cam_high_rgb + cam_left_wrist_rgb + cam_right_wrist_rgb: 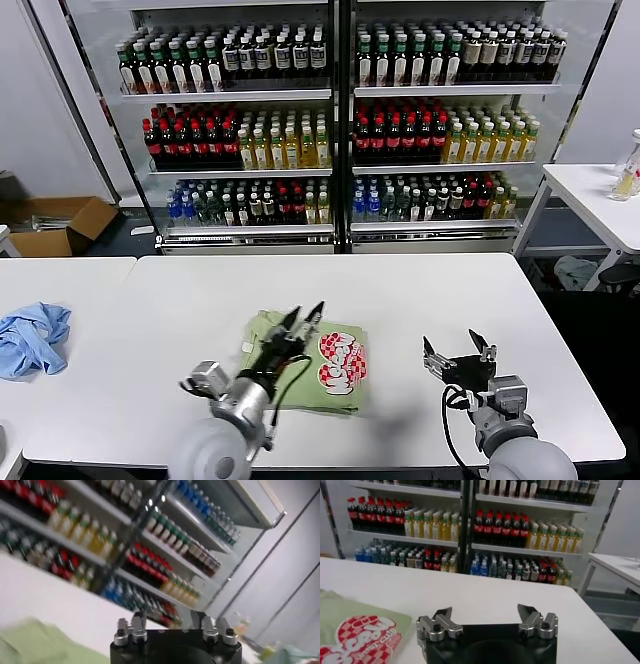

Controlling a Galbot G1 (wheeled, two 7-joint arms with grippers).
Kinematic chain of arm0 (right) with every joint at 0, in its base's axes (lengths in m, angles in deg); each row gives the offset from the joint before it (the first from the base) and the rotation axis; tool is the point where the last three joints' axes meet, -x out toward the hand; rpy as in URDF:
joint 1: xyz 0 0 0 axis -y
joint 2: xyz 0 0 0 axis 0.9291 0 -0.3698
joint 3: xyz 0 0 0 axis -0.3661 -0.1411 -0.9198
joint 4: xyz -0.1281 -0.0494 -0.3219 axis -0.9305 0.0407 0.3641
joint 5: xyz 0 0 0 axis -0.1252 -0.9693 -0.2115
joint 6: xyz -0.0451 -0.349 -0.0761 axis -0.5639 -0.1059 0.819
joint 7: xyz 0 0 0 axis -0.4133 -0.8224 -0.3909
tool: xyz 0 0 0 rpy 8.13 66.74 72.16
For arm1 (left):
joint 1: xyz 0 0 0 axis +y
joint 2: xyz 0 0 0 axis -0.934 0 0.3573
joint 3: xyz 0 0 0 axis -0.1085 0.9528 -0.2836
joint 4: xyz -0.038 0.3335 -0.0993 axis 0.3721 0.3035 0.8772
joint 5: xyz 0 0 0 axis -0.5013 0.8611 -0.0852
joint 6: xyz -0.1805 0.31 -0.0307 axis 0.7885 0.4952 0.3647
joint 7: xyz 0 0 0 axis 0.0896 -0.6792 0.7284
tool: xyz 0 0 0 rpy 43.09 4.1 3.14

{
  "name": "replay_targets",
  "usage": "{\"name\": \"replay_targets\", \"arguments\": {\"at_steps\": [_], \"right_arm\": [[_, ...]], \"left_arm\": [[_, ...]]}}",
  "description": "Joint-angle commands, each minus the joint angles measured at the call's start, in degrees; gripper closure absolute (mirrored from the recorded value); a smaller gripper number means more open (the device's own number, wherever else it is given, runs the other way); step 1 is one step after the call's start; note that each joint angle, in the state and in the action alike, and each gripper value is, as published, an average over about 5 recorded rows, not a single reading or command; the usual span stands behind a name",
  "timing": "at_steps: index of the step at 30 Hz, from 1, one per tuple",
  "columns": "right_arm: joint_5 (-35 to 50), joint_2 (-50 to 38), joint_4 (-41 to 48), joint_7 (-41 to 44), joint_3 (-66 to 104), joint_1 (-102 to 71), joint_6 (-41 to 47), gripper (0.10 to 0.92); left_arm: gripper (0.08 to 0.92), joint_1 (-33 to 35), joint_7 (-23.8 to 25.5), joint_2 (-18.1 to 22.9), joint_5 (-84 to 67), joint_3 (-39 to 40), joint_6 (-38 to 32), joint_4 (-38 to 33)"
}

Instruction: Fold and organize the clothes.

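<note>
The light green shirt [322,364] lies folded into a small rectangle on the white table [420,300], its red-and-white graphic facing up. My left gripper [303,316] is open and empty, raised above the shirt's near-left part, pointing toward the shelves. A blurred green edge of the shirt [35,642] shows in the left wrist view, below the left gripper [169,620]. My right gripper [458,349] is open and empty, raised over bare table to the right of the shirt. In the right wrist view the shirt [357,632] lies off to the side of the right gripper [484,614].
A sky-blue cloth [32,337] lies crumpled on the adjoining table at the far left. Drink shelves [335,120] stand behind the table. Another white table [600,195] stands at the right, and a cardboard box [55,222] sits on the floor at the left.
</note>
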Motion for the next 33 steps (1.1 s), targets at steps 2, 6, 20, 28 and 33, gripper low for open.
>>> {"name": "replay_targets", "arguments": {"at_steps": [2,6,20,28,33], "right_arm": [[6.53,4.05,5.76,-0.15,-12.99,9.21,0.03,0.203],[8.62,5.47,8.64,-3.33,-19.39,10.42,0.10,0.203],[11.09,6.64,12.95,-8.04,-22.10,10.60,0.04,0.203],[11.92,7.59,13.89,-6.64,-22.49,11.65,0.01,0.203],[12.94,7.64,15.31,-6.38,-22.04,12.34,0.00,0.205]], "left_arm": [[0.312,7.96,6.07,-9.29,23.71,-17.82,-10.80,-0.82],[0.212,9.91,5.60,-8.26,24.09,-17.74,-10.37,-1.43],[0.177,10.55,6.43,-7.01,21.68,-16.36,-7.11,-3.62],[0.177,10.96,6.51,-6.45,21.26,-16.08,-6.92,-3.14],[0.177,11.36,6.48,-6.50,21.25,-16.23,-6.99,-2.96]]}}
